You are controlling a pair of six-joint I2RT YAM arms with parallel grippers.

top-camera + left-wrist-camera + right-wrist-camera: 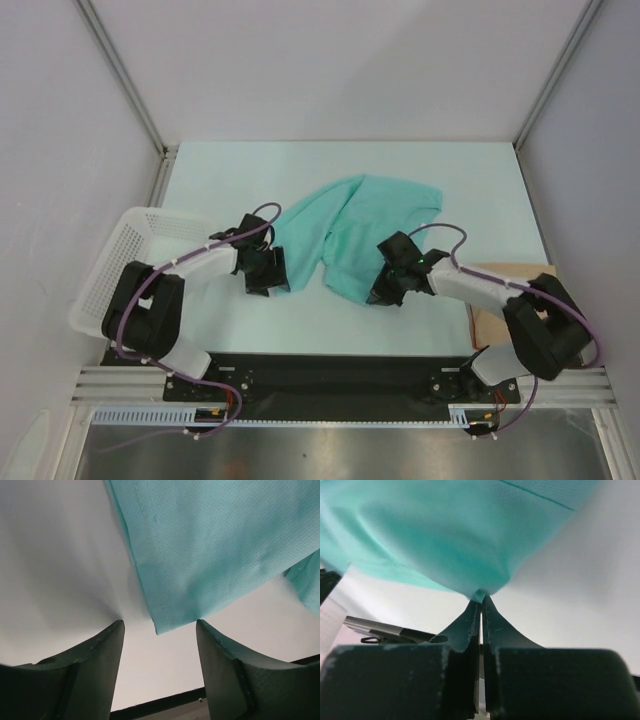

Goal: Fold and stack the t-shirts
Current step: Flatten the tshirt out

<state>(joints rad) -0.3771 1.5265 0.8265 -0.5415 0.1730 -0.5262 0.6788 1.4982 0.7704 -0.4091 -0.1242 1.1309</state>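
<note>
One teal t-shirt (355, 230) lies crumpled in the middle of the white table. My right gripper (385, 290) is shut on the shirt's near edge, and the cloth (455, 535) bunches into a point at the fingertips (481, 600). My left gripper (268, 275) is open just left of the shirt. In the left wrist view a corner of the shirt (165, 622) hangs between and just beyond the two fingers (100, 650), touching neither.
A white mesh basket (125, 260) stands at the left table edge beside the left arm. A flat brown cardboard sheet (500, 310) lies at the right, under the right arm. A black rail (330, 365) runs along the near edge.
</note>
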